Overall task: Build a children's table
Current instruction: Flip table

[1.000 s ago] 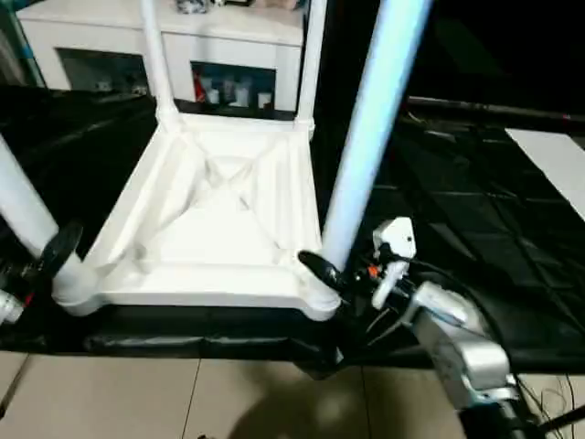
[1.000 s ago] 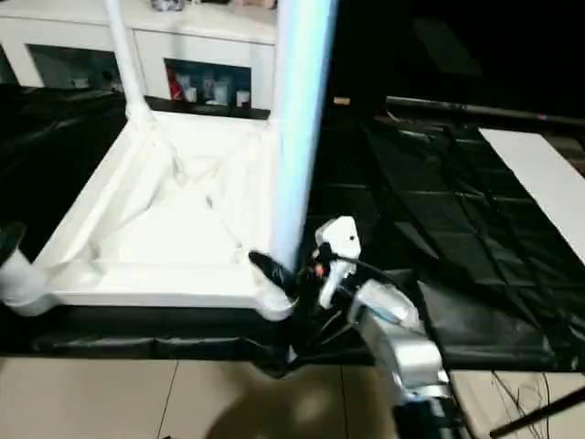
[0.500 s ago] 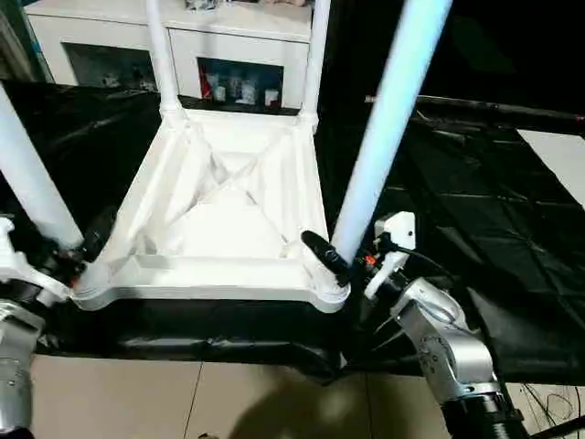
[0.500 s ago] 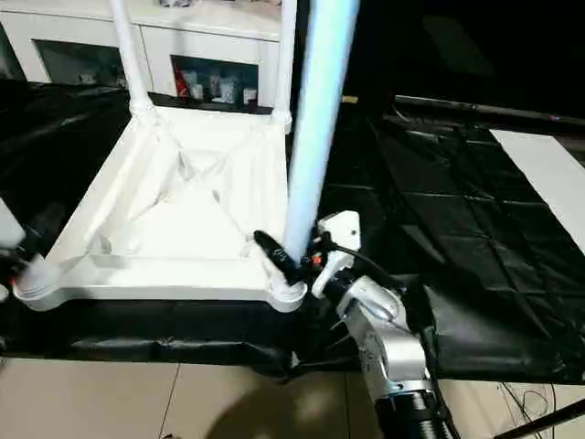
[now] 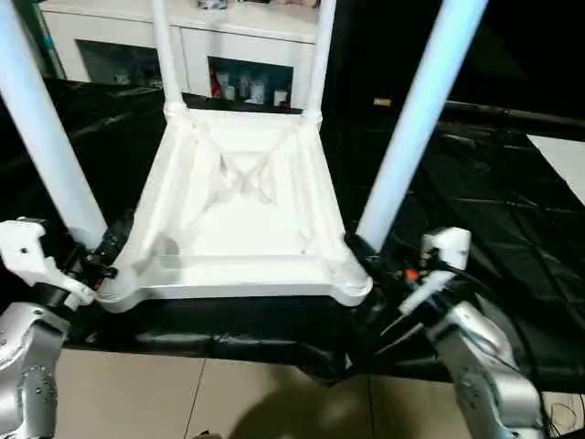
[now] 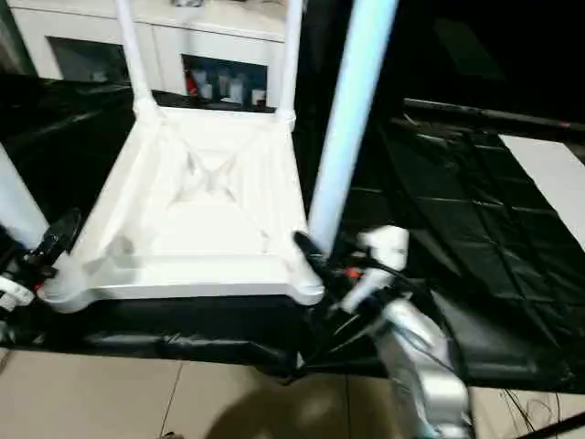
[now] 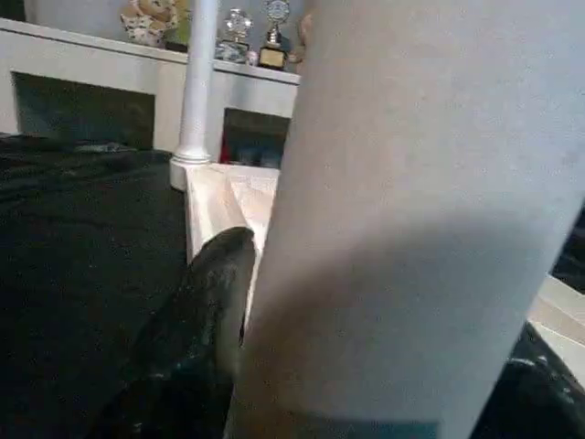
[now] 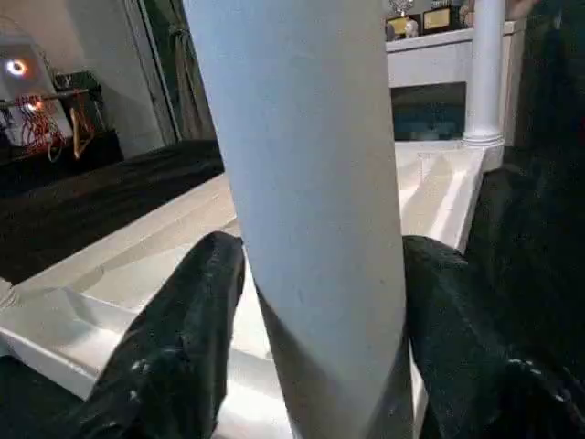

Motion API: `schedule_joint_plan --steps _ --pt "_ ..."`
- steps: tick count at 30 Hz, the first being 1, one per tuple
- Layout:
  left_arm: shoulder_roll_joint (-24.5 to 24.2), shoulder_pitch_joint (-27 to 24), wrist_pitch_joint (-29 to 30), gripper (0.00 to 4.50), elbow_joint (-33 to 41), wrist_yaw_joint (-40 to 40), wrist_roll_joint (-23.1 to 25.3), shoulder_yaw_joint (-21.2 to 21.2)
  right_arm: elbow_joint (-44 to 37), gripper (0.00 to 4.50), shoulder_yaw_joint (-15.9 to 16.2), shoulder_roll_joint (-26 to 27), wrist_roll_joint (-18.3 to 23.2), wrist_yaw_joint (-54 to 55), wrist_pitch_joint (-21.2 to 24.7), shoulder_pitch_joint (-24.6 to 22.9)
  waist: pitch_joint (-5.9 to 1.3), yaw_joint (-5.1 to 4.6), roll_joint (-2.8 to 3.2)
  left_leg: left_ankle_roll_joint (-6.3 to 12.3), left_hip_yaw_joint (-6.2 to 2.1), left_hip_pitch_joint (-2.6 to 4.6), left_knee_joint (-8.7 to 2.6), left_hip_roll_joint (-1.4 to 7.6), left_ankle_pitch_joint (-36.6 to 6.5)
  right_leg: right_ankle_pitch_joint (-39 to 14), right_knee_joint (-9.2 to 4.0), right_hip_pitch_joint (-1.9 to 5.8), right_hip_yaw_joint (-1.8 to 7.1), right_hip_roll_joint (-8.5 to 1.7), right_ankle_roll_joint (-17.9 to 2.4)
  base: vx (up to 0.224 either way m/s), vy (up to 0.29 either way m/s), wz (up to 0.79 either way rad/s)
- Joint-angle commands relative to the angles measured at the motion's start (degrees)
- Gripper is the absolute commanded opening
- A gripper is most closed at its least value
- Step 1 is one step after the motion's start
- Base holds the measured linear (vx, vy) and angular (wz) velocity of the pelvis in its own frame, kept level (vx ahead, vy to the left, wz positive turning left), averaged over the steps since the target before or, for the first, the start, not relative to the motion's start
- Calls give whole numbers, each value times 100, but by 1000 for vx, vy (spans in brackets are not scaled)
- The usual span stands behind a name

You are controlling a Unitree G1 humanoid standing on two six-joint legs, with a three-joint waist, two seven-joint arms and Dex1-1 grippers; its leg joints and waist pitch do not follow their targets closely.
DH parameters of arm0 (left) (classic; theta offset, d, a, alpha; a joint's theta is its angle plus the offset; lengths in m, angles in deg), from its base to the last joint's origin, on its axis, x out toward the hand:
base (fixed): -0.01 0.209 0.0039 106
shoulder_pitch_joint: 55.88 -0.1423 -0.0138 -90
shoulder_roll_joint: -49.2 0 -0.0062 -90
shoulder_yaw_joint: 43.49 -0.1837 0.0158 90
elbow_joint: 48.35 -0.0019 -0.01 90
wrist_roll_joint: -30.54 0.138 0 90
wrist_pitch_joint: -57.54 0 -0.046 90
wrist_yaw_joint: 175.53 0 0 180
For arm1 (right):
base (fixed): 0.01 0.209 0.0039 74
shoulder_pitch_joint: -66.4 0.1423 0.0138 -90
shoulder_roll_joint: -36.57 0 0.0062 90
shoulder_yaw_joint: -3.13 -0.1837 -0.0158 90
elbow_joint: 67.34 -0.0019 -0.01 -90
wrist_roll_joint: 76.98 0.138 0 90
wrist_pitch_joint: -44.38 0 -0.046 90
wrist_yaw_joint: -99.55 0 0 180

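The children's table lies upside down on the black-sheeted worktable, its ribbed white tabletop (image 5: 242, 219) facing up. All four white tube legs stand in the corner sockets. My left gripper (image 5: 99, 254) is shut on the near-left leg (image 5: 50, 146) just above its socket; a black finger (image 7: 206, 311) presses against that leg (image 7: 411, 229). At the base of the near-right leg (image 5: 411, 128), my right gripper (image 6: 320, 245) is shut too, with both black fingers (image 8: 183, 347) hugging the tube (image 8: 311, 201). The two far legs (image 5: 164, 55) rise at the back corners.
The tabletop's near edge sits close to the front edge of the black worktable (image 5: 475, 210), with tiled floor (image 5: 183, 393) below. A white cabinet (image 5: 256, 27) stands behind. A long flat white board (image 5: 562, 160) lies at the far right.
The camera has shifted. My left arm has come in at the near-left leg, and the fingers of both grippers have drawn in onto the near legs.
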Motion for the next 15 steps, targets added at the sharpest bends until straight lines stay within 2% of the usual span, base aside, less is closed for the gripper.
schedule_joint_plan --steps 1,2,3,5,7,8,9,10,13,15 --pt "58 216 -20 234 -1 6 92 -302 -192 235 -96 -44 80 58 38 -66 -193 -53 142 -205 -24 106 -466 91 -2688 -2855 -643 0 233 -327 -270 0 0 0" --pt "54 303 -37 236 -70 -37 165 -369 -274 212 -147 -58 97 105 40 -126 -198 -45 141 -205 -29 105 -467 94 -2664 -2875 -656 -1 230 -327 -235 0 0 0" --pt "50 329 -41 223 -89 -53 183 -388 -305 202 -156 -63 105 121 54 -143 -202 -30 160 -217 -26 137 -461 102 -2714 -2856 -649 -25 234 -324 -256 0 0 0" --pt "40 569 -78 212 -282 -145 319 -490 -446 195 -250 -75 167 200 67 -273 -213 -28 159 -223 -31 111 -463 98 -2662 -2740 -637 -2 231 -324 -266 0 0 0" --pt "47 683 -97 211 -370 -153 407 -575 -495 185 -268 -79 161 219 48 -334 -211 -13 149 -206 -16 122 -456 104 -2615 -2630 -636 -23 240 -321 -292 0 0 0" --pt "46 726 -110 210 -413 -168 442 -607 -523 184 -268 -84 170 220 55 -360 -217 -8 149 -208 -19 107 -459 103 -2584 -2590 -622 -3 240 -326 -312 0 0 0" --pt "47 752 -117 209 -437 -169 455 -624 -543 184 -261 -93 172 209 55 -381 -222 -8 152 -208 -30 58 -477 106 -2467 -2485 -593 46 236 -336 -331 0 0 0" --pt "49 822 -137 209 -500 -168 487 -667 -599 183 -237 -118 180 170 58 -441 -247 2 155 -202 -28 54 -470 118 -2319 -2254 -573 56 240 -339 -365 0 0 0" --pt "92 930 -154 206 -570 -196 529 -698 -679 182 -229 -142 262 79 66 -533 -256 -5 163 -175 -12 19 -464 121 -2059 -1670 -510 92 239 -323 -520 0 0 0" --pt "166 1066 -191 206 -663 -139 574 -834 -786 182 -248 -188 291 14 26 -631 -269 6 173 -165 -1 30 -447 123 -1970 -1449 -495 104 241 -322 -580 0 0 0"
